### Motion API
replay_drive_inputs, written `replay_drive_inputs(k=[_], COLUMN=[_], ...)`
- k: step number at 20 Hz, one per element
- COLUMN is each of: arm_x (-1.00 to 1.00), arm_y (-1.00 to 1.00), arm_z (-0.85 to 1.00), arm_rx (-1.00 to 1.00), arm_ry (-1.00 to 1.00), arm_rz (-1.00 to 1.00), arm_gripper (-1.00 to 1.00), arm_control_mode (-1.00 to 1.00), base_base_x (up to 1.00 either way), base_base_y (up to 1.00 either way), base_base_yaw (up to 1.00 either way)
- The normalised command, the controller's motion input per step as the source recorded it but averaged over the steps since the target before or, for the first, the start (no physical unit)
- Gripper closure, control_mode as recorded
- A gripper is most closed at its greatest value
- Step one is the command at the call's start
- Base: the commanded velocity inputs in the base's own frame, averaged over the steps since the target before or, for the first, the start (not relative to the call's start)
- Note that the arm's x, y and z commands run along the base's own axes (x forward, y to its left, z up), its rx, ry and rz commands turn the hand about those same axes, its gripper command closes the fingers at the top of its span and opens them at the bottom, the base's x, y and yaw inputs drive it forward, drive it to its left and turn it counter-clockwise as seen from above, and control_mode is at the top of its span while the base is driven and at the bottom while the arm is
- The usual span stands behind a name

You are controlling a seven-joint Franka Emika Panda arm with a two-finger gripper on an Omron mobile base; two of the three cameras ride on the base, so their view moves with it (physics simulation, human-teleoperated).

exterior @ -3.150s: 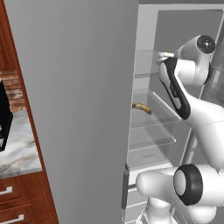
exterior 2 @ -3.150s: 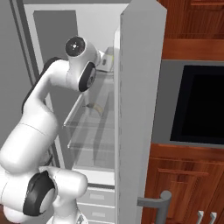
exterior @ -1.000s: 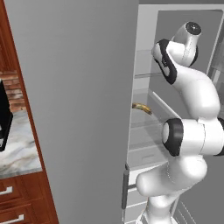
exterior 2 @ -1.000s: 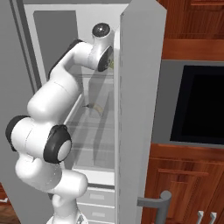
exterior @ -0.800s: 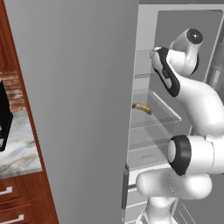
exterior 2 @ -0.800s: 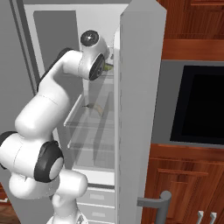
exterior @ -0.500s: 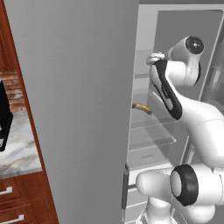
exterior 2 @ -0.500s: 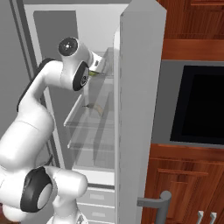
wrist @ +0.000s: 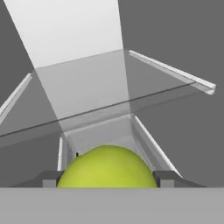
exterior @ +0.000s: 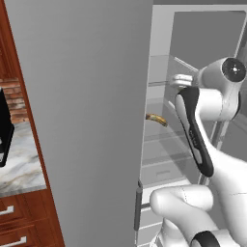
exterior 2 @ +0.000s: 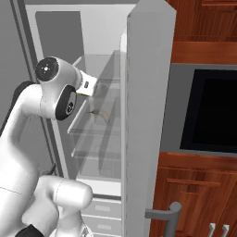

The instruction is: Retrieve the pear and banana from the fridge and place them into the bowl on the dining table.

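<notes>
while the arm reaches into the open fridge (exterior: 202, 43), your room is tight: a grey door (exterior 2: 146, 106) stands edge-on at 3 o'clock in the right base view, and the other door (exterior: 82, 116) walls off 9 o'clock in the left base view. glass shelves (wrist: 109, 100) run above and below the hand, their front edges close to it. in the hand view the gripper (wrist: 107, 179) has the pear (wrist: 107, 168) sitting between its two dark tips at 6 o'clock, smooth and yellow-green, its lower half cut off by the frame. the jaws stand fairly wide with a tip on each side of the fruit, but you cannot tell whether they press it. the banana (exterior: 157, 118) lies on a lower shelf at 9 o'clock from the forearm, curved, yellow-brown, dark-ended; in the right base view it is faint through glass.
</notes>
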Motion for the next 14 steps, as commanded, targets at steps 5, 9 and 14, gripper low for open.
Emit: replay_drive_inputs(k=[5, 9, 14], arm_x=[-1.0, -0.25, 0.0], arm_y=[0.02, 0.0, 0.0], arm_z=[-0.14, -0.04, 0.0], arm_rx=[0.0, 0.0, 0.0], arm_ry=[0.0, 0.0, 0.0], arm_rz=[0.0, 0.0, 0.0], arm_gripper=[1.0, 1.0, 1.0], arm_control_mode=[-1.0, 1.0, 1.0], base_base_x=[0.0, -0.75, -1.0], base_base_y=[0.0, 0.02, 0.16], base_base_yaw=[0.0, 0.0, 0.03])
